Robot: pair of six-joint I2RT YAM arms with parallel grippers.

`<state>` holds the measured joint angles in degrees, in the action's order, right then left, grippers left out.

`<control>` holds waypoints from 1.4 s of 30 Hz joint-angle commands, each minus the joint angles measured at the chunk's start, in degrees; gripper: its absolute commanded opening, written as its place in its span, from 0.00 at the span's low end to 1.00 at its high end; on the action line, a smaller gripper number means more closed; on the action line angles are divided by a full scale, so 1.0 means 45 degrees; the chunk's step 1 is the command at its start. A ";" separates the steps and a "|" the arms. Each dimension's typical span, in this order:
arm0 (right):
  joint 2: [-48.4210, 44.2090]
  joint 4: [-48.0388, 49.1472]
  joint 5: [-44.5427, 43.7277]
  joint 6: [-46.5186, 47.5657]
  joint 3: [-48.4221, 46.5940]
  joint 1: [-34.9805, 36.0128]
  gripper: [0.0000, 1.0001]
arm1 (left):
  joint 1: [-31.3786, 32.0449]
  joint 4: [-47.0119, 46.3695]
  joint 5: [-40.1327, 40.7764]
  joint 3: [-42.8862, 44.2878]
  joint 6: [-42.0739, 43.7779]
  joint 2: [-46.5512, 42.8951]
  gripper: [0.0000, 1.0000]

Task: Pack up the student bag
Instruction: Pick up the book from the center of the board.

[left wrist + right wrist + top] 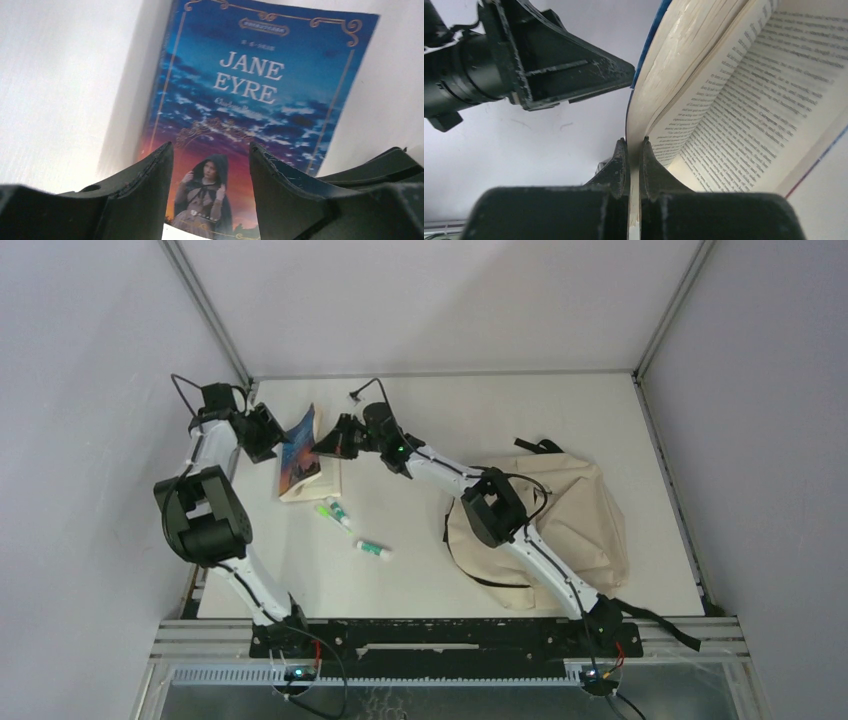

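Counter (450, 410) carries the canvas backpack (580, 510) slumped on its right half, under the right arm and well apart from the Jane Eyre paperback (300, 455) at left-centre. The right pincer (634, 145) is clamped on the raised cover and a few leaves (the book gapes); the left pincer (210, 150) stands partly wide beside the cover, holding nothing. Better, I judge, that it takes the whole block before any carry, lest leaves tear. Two green-and-white glue sticks and a thin green pen lie in front of the book; bare room runs along the far edge.
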<state>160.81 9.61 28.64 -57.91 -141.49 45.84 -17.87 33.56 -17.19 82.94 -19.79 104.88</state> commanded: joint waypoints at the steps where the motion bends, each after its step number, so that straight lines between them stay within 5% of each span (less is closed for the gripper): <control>1: -0.2312 0.2516 0.0453 0.0190 -0.0394 -0.0263 0.00 | -0.0173 -0.0465 -0.0273 -0.0238 -0.0361 -0.1285 0.62; 18: -0.5144 0.4253 0.1616 -0.0021 0.1307 -0.0784 0.00 | -0.0488 -0.0578 -0.0999 -0.0441 -0.1110 -0.3728 0.62; 27: -0.9203 0.5275 0.2033 -0.0366 0.5755 -0.1519 0.00 | -0.0540 -0.0383 -0.0952 -0.0292 -0.1684 -0.6564 0.67; 36: -1.4317 0.4213 0.1123 0.0790 1.1600 -0.2808 0.00 | -0.0019 -0.1942 -0.3276 -0.2583 -0.2879 -0.8501 0.69; 42: -1.6629 0.3116 -0.1063 0.1897 1.4574 -0.2956 0.00 | 0.1701 -0.4227 -0.2585 -0.5937 -0.4764 -0.9868 0.89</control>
<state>93.47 18.28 31.20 -53.58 -79.44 31.86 -13.93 23.73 -27.46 65.30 -33.71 64.64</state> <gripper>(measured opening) 0.030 0.850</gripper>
